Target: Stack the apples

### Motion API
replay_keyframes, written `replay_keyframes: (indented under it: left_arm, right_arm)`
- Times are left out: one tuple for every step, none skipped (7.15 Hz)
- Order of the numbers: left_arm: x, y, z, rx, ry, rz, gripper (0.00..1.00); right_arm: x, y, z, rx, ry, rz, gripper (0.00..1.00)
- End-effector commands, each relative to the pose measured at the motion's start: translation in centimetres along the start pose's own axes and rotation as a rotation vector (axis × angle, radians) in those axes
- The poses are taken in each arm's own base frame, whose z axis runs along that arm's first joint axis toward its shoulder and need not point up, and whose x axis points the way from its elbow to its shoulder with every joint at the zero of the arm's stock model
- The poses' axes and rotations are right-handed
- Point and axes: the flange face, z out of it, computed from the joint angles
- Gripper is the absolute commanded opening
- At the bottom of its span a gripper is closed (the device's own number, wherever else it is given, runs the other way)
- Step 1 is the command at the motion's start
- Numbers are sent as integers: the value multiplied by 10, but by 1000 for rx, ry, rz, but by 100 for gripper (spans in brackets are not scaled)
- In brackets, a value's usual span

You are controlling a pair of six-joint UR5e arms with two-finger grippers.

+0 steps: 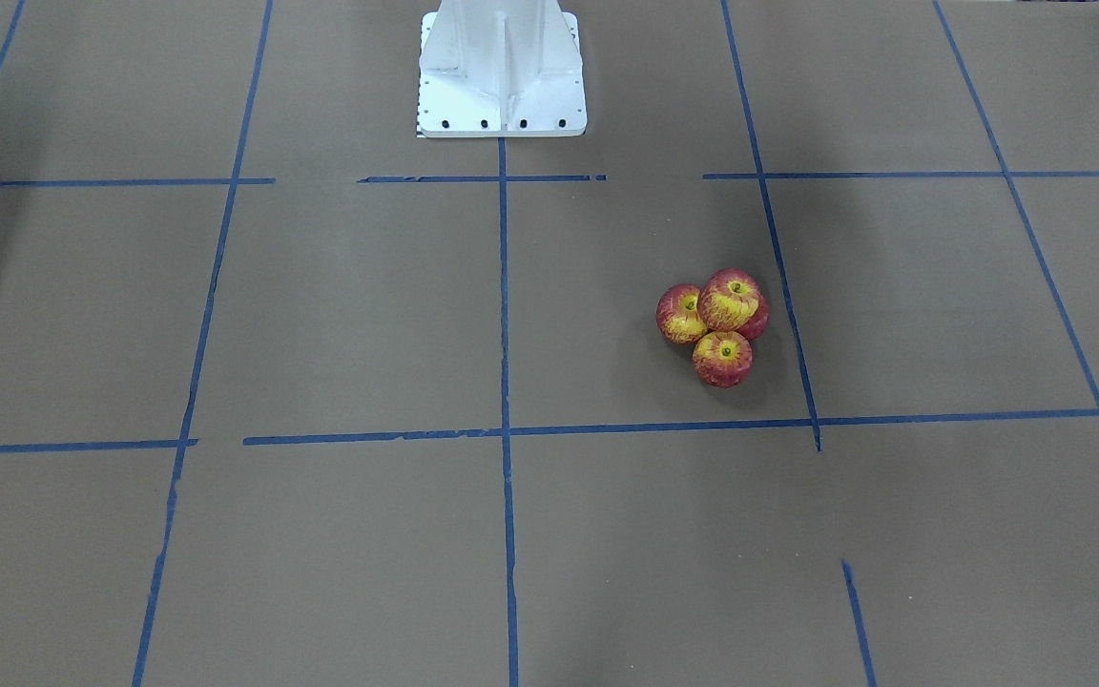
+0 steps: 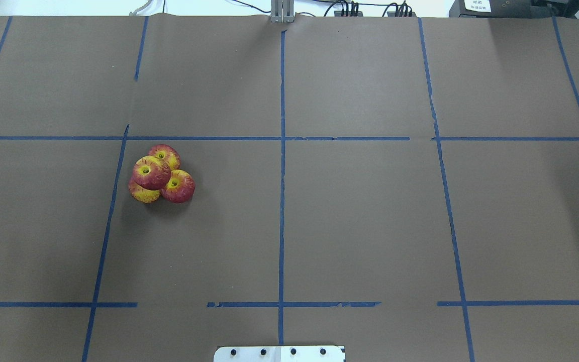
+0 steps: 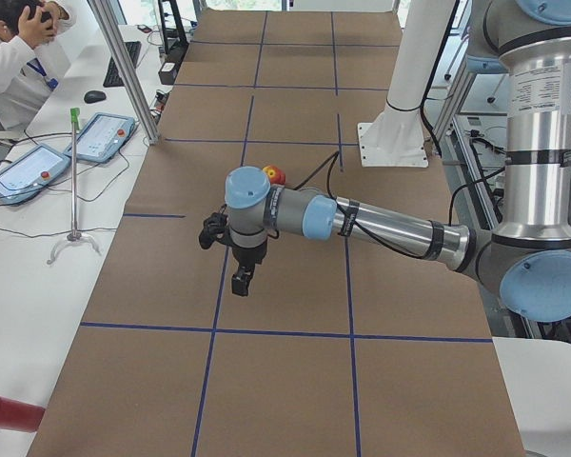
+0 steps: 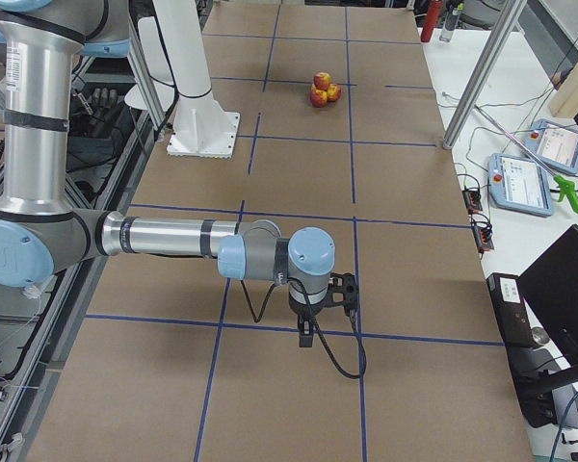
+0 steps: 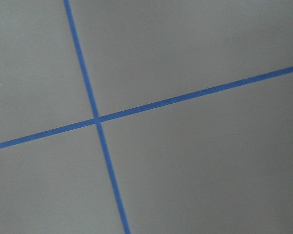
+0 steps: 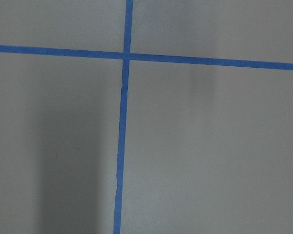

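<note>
Four red-and-yellow apples sit in one pile on the brown table cover. Three touch each other at the bottom and one apple [image 1: 730, 300] [image 2: 151, 172] rests on top of them. The pile also shows in the exterior right view [image 4: 322, 89], and partly behind the arm in the exterior left view [image 3: 273, 175]. My left gripper [image 3: 241, 279] hangs over the table well away from the pile. My right gripper [image 4: 306, 332] hangs over the other end of the table. Both show only in the side views, so I cannot tell whether they are open or shut. Neither holds an apple.
The robot's white base [image 1: 502, 72] stands at the table's middle edge. Blue tape lines [image 2: 282, 176] divide the brown cover into squares. Both wrist views show only brown cover and tape. Tablets [image 3: 100, 138] and a person are on the side bench.
</note>
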Motion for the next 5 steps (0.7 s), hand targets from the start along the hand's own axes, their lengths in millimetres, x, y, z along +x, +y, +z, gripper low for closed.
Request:
replay_keyframes:
  left_arm:
    - [-20, 29, 6, -42, 9, -36, 100]
    - [-24, 30, 12, -53, 12, -42, 100]
    - [-31, 24, 20, -65, 14, -53, 100]
    - [-28, 22, 11, -54, 12, -50, 100]
    - [-31, 21, 15, -60, 13, -56, 100]
  right_arm:
    - [0, 0, 0, 0, 0, 1, 100]
    - [0, 0, 0, 0, 0, 0, 100]
    - [0, 0, 0, 0, -2, 0, 100]
    - [0, 0, 0, 0, 0, 0, 100]
    - [0, 0, 0, 0, 0, 1, 100]
